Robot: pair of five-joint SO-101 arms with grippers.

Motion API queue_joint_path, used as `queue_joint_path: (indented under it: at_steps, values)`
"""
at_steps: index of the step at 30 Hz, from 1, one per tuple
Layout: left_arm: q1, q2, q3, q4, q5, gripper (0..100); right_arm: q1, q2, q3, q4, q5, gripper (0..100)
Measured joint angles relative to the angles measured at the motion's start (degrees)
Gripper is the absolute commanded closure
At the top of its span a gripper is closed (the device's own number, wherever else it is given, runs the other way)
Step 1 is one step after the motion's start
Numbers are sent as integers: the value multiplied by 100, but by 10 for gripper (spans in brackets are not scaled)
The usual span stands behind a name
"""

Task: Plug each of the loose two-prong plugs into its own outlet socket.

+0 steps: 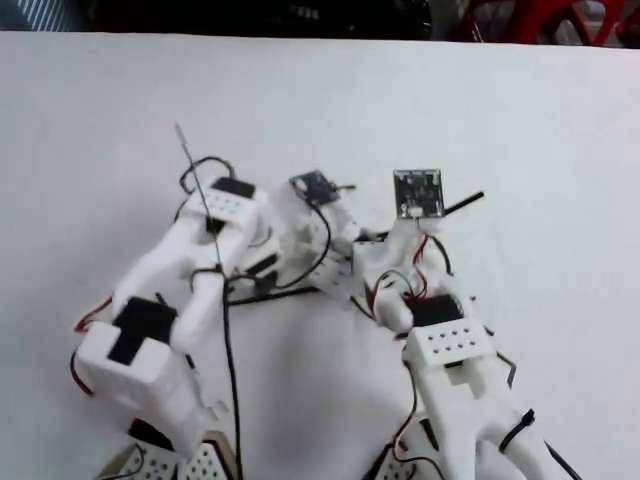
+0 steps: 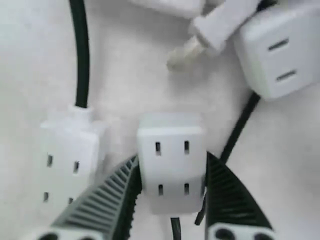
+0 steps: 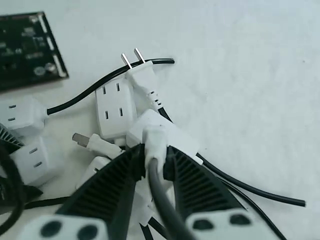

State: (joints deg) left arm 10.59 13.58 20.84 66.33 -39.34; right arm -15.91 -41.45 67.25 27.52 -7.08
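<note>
Desk-level view of a two-arm plugging job: the left end effector (image 2: pixel 171 167) is closed against both sides of a white outlet block (image 2: pixel 171 137) on the desk (image 1: pixel 520 110). Its ribbed fingers (image 2: pixel 117 192) press the block's flanks, with four slots facing up between them. Just beside it lies a second outlet block (image 2: pixel 70 155) on a black cord (image 2: pixel 80 55). A third outlet block (image 2: pixel 280 52) sits farther off, with a loose plug (image 2: pixel 215 25) lying against it.

The right end effector (image 3: pixel 155 152) is clamped on a white plug (image 3: pixel 156 137), whose dark cord (image 3: pixel 160 195) runs back between its dark pads (image 3: pixel 195 185). The plug's front end meets a white block (image 3: pixel 150 122), but whether it is seated there cannot be told. Just beyond lies a four-slot outlet (image 3: pixel 116 107), and at its far end a two-prong plug (image 3: pixel 136 67) rests with its prongs in the air. A circuit board (image 3: pixel 27 47) lies well apart.
</note>
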Motion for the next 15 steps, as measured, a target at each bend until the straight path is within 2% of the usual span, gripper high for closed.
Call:
queue_joint_path:
  at_steps: [4,11,15]
  values:
    - [-167,-158,281,-211,-149,688,0,0,0,0,0,981]
    - [-484,-273,369,-229,-185,683,0,0,0,0,0,981]
    - [-668,-747,387,114,-185,687,0,0,0,0,0,981]
